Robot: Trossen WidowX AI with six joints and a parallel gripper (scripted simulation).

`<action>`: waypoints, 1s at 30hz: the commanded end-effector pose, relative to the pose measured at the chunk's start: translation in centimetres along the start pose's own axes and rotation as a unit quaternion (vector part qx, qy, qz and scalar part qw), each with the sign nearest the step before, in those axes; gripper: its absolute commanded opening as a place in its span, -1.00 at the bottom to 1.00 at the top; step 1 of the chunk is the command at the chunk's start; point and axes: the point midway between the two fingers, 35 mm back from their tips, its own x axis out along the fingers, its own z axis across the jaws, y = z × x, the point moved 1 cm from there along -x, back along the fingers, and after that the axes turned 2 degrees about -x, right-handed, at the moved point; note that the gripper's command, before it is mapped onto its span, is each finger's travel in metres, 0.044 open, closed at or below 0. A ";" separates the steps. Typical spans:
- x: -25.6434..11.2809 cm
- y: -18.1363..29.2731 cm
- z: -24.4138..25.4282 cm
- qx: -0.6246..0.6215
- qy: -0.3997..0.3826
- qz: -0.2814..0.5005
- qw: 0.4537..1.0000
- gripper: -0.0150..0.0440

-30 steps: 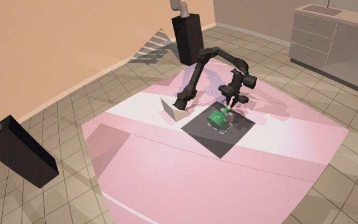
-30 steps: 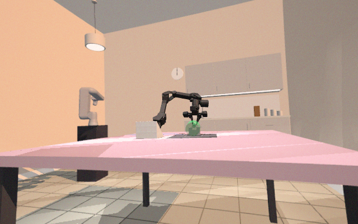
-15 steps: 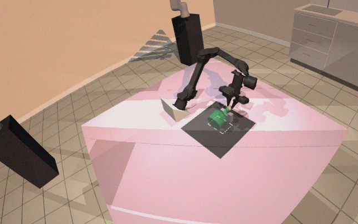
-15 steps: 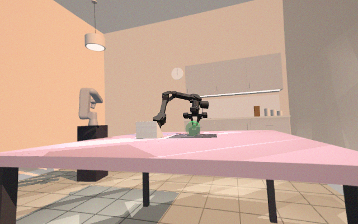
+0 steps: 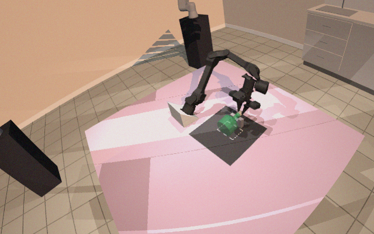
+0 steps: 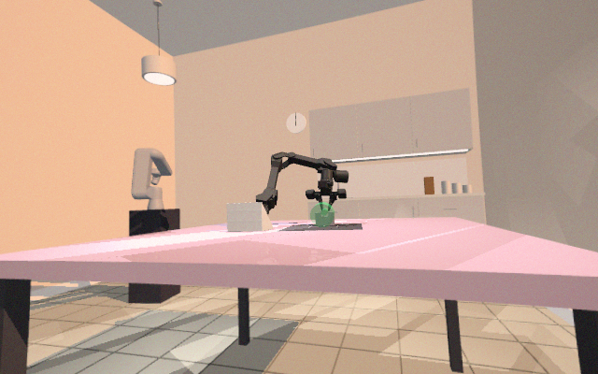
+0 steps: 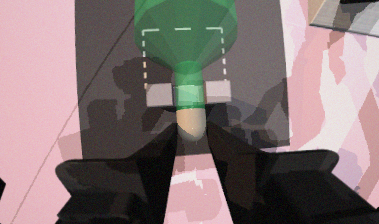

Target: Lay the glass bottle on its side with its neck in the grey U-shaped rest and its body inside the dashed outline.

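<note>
Orange wall (image 5: pixel 67 44) (image 6: pixel 61 117) and tiled floor (image 5: pixel 79 202) (image 6: pixel 374 337) around a pink table (image 5: pixel 184 190) (image 6: pixel 294 273) (image 7: pixel 30 100), with bands of light and shadow across it. From left to right in the top view: first, a black pedestal (image 5: pixel 23 164), well apart from the table. Next, a pale wedge (image 5: pixel 181 115) (image 6: pixel 248 217) (image 7: pixel 340 22), just beside the foot of the black arm (image 5: pixel 205 79) (image 6: pixel 273 179). Then, a dark mat (image 5: pixel 231 152) (image 6: pixel 350 227) (image 7: pixel 105 50), and above it the green bottle (image 5: pixel 227 124) (image 6: pixel 322 215) (image 7: pixel 186 30), laid over toward its side. In the wrist view, body over the far part of the dashed outline (image 5: pixel 232 139) (image 7: pixel 182 29) and reaching beyond it; neck between the two blocks of the grey rest (image 5: pixel 241 123) (image 7: pixel 159 95). Not possible to tell if touching the rest or the mat. At the neck end, with its tan tip (image 7: pixel 191 120), the gripper (image 5: pixel 240 113) (image 6: pixel 326 209) (image 7: pixel 191 126), pointing down, fingers clenched on the bottle. Farthest right, behind the table, a grey counter (image 5: pixel 371 21) (image 6: pixel 472 195) with drawers (image 5: pixel 325 41) below.
</note>
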 end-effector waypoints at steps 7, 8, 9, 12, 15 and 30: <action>0.2 0.0 0.0 0.000 0.000 0.000 1.000 -0.13; 0.2 0.0 0.0 0.000 0.000 0.001 1.000 -0.13; 0.3 0.0 0.0 -0.001 0.000 0.001 1.000 -0.13; 0.3 0.0 0.0 -0.001 0.000 0.001 1.000 -0.13; 0.4 0.0 0.0 -0.002 0.000 0.002 1.000 -0.13; 0.6 0.1 0.0 -0.003 0.000 0.007 1.000 -0.13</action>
